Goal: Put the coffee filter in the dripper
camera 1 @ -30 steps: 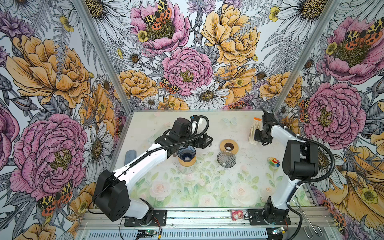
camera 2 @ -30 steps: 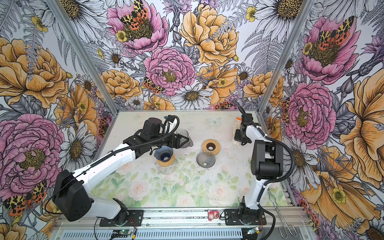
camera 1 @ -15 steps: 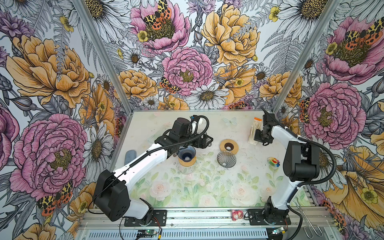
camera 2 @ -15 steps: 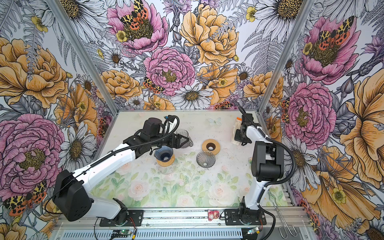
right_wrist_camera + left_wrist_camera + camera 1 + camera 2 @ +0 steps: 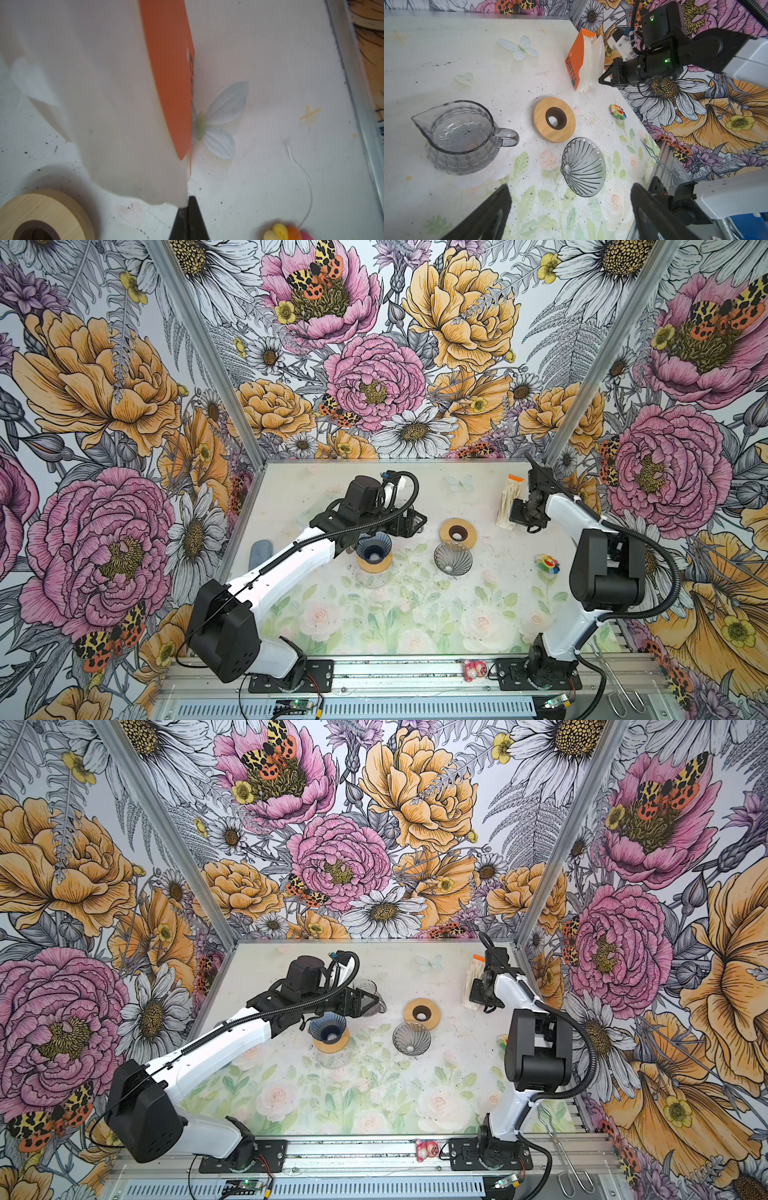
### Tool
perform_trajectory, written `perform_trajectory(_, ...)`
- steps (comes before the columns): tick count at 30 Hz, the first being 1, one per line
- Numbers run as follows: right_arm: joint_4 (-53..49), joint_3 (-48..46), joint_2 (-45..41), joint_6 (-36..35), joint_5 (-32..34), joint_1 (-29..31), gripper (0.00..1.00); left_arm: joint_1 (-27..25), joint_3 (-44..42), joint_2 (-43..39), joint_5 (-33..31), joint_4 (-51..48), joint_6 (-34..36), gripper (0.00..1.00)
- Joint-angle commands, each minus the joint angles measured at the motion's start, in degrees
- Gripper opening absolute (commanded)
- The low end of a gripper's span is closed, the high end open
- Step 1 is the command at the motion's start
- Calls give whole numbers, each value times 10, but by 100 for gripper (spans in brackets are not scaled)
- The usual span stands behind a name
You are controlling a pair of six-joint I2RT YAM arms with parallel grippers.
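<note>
Right end effector [image 5: 601, 80] is clenched on a white coffee filter [image 5: 591, 62] at the orange packet [image 5: 576, 58]. Left end effector [image 5: 570, 186] is released, well apart from the packet. A glass dripper [image 5: 583, 166] lies on the bench [image 5: 467, 52] near the packet.

Both top views look steeply down from high at the front, taking in the whole table [image 5: 478, 489]. The left wrist view faces across it toward the filter pack [image 5: 581, 62]. The right wrist view sits close against that pack. Both wrist views catch the wooden ring [image 5: 41, 207].
</note>
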Motion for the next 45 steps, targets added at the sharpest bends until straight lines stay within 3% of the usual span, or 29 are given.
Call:
perform_trajectory(1,-6,-17,-23,13,-1,3,4,-4,-3,-2,-2,10,0,91)
perform_trajectory(9,-7,-42,-40,17,2,9,7,-5,-5,0,-1,10,1,91)
perform_trajectory(22,-5,-36,-76,11,29,7,23,-5,1,7,2,11,0,91)
perform_trajectory(38,14,10,-17,-14,8,6,21,-7,5,15,5,16,-2,92)
perform_trajectory(45,14,28,9,-18,30,6,16,-7,7,15,1,15,-1,92)
